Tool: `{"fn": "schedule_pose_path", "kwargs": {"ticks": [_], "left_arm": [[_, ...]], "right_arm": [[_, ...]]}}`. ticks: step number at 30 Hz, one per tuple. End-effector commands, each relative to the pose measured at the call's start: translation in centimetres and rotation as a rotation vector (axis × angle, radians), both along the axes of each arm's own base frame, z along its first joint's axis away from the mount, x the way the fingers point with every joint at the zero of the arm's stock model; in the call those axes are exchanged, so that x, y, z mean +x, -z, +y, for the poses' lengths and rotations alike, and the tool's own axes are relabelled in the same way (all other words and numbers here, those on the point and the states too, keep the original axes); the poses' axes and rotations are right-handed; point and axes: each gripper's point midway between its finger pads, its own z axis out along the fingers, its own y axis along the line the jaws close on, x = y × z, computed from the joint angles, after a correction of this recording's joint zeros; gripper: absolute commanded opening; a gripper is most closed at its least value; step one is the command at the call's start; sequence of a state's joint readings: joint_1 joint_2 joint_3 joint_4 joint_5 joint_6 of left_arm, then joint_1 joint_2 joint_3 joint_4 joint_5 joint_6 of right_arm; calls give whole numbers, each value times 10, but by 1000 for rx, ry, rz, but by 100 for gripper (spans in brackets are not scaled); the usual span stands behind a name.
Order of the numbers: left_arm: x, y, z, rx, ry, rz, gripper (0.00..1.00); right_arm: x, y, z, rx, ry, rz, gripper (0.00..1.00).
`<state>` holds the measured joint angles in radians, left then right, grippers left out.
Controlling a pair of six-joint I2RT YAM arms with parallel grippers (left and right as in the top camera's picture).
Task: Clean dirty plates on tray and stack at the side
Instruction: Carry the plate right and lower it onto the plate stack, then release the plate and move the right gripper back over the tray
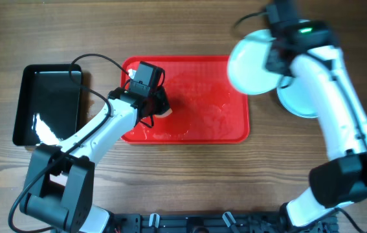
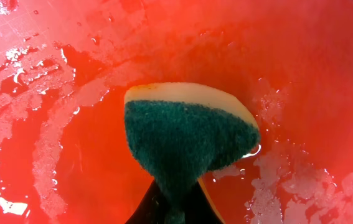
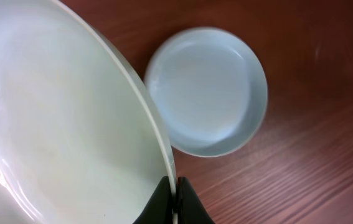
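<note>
left gripper (image 2: 173, 208): clamped on soft wet sponge (image 2: 188, 140) over wet red tray (image 1: 225, 126) | right gripper (image 3: 175, 200): pinching held plate (image 3: 58, 143) by its rim, above tray's far right corner | resting plate (image 3: 207, 90): on tabletop (image 1: 170, 181) beside tray | handling: plate stiff, likely slippery, breakable; grip rim firmly

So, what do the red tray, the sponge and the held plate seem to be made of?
Tray: probably plastic, glossy red, with wet shine. Sponge: soft yellow foam under a rough green scouring layer. Plate: smooth and pale, with soft highlights; glazed ceramic or melamine, I cannot tell which.
</note>
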<state>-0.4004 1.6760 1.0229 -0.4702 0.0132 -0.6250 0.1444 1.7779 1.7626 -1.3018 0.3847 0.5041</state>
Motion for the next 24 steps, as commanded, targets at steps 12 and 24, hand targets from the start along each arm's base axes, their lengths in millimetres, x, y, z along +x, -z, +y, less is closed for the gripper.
{"fn": "schedule_pose_path", "kwargs": {"ticks": [12,24], "left_arm": [[0,5,2,17,2,-1,4],[-2,8,3,18,2,0,4]], "right_arm": [[-42,33,-130,343,326,14,4],[-61,96,-169,346,443,-5,4]]}}
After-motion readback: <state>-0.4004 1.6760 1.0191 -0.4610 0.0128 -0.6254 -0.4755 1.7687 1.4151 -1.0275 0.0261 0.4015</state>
